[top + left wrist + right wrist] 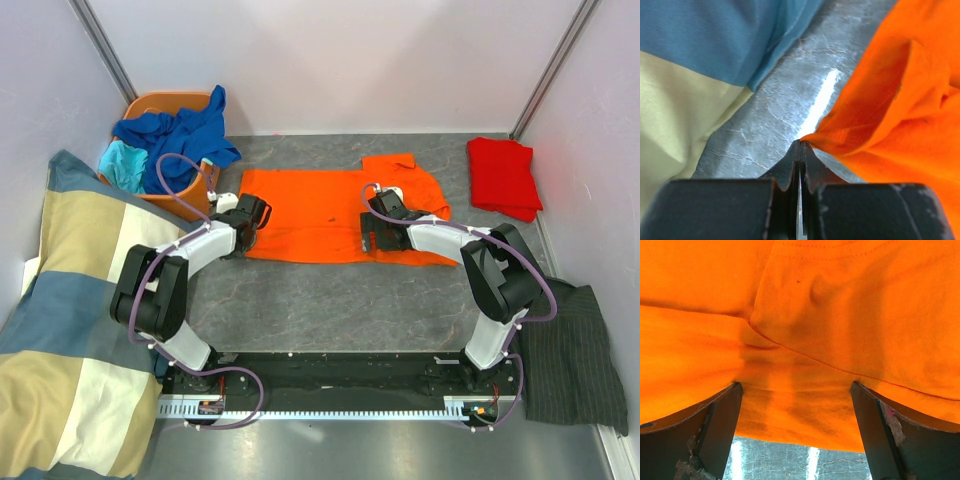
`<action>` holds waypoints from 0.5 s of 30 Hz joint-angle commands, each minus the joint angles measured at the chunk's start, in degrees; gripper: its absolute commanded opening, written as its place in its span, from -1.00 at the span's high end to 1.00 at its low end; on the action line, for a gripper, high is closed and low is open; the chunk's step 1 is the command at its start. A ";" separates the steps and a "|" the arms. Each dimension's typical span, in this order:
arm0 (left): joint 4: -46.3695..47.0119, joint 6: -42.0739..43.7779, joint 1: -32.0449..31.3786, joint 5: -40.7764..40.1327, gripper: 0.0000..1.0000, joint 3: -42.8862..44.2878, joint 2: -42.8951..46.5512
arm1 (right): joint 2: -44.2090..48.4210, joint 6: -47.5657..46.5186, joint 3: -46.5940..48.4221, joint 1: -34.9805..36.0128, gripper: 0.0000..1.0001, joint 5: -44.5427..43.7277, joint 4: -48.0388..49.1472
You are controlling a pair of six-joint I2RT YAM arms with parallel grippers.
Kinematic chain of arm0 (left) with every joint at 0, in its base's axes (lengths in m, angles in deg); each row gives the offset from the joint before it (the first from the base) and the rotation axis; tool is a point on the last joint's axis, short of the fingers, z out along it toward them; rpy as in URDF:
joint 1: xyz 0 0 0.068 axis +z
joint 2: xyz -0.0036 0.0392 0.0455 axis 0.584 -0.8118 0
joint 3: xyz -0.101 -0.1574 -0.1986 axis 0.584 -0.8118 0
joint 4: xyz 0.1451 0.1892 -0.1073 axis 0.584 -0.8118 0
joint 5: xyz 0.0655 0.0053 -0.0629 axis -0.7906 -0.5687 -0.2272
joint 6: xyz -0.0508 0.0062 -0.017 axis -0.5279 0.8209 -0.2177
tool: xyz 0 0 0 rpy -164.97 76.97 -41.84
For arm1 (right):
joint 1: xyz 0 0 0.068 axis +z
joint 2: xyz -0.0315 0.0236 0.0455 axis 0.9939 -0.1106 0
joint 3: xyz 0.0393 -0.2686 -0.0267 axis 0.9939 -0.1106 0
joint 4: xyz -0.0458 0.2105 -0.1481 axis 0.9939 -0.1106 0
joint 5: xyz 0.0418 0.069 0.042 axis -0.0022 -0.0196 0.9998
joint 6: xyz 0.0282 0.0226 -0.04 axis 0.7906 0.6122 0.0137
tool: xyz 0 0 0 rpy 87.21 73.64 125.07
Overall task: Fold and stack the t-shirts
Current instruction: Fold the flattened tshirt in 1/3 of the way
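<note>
Orange cotton fills the space around your right tool. The orange t-shirt (320,215) lies spread on the grey marbled surface (330,300), its right part doubled over in a fold.

Your left tool (800,144) sits at the shirt's left edge, with bare surface just beyond it. Further left of the shirt the checked blanket (70,300) crowds in, its blue and cream panels close beside that arm. Your right tool (796,386) hangs over the shirt's folded right part, near the near hem.

Further out, up and to the left of the orange t-shirt, an orange basket (150,105) holds a royal blue t-shirt (185,128) spilling over its rim and a turquoise t-shirt (125,162). To the right of the orange shirt, apart from it, a red t-shirt (503,175) lies folded. Nearer you on that side, a dark pinstriped cloth (570,350) drapes at the surface's edge.

Your left tool is pressed together, pinching a drawn-up corner of the orange hem at its very tips. Your right tool is spread wide with nothing gripped, the fold showing between its fingers. You cannot tell whether those fingers touch the cloth.
</note>
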 commanded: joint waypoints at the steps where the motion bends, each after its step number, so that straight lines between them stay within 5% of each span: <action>1: -0.75 1.37 1.51 -3.86 0.96 0.36 -0.10 | -3.70 -1.85 -2.20 -0.07 -0.96 -1.67 -8.21; 15: -7.86 -4.25 3.53 -10.28 0.82 2.91 -2.04 | -3.78 -1.94 -2.20 -0.07 -0.96 -1.23 -8.30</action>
